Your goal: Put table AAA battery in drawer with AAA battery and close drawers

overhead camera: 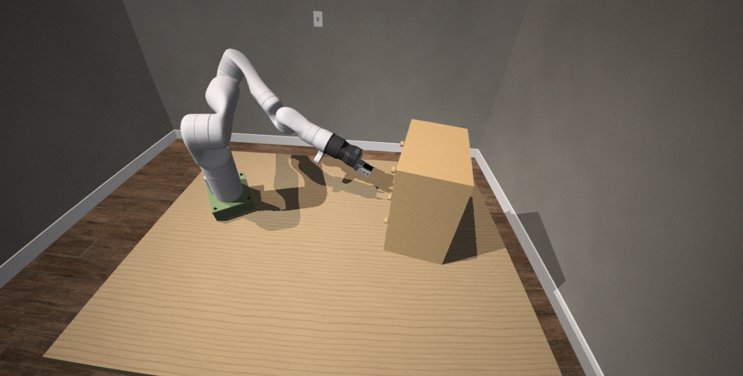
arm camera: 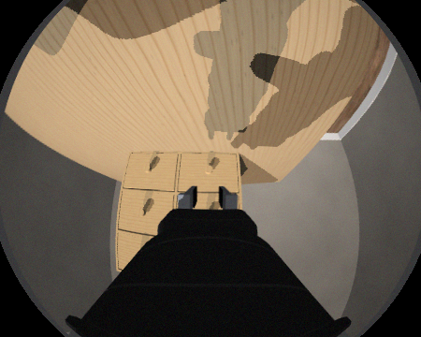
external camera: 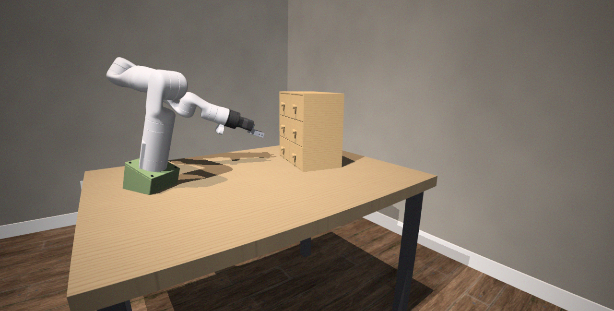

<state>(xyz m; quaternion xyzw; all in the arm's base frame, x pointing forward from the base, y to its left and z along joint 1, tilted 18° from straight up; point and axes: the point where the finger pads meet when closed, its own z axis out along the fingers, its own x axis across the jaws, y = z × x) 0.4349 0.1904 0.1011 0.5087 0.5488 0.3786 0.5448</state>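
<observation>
One gripper (overhead camera: 368,169) (external camera: 260,134) (arm camera: 208,193), open partway, apart from and facing a wooden chest (overhead camera: 428,207) (external camera: 324,133) (arm camera: 162,179), six drawers closed, upright on a wooden table (overhead camera: 259,296) (external camera: 214,227) (arm camera: 126,94). Location of either AAA battery, on table or in drawer: cannot tell.

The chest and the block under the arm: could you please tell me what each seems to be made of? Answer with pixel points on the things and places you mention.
Chest (overhead camera: 428,207) (external camera: 323,130) (arm camera: 150,178): apparently pale wood, matte, judging by its fine grain lines.
Green block (overhead camera: 232,211) (external camera: 136,179): perhaps painted metal or plastic; its even, grainless colour leaves that open.
</observation>
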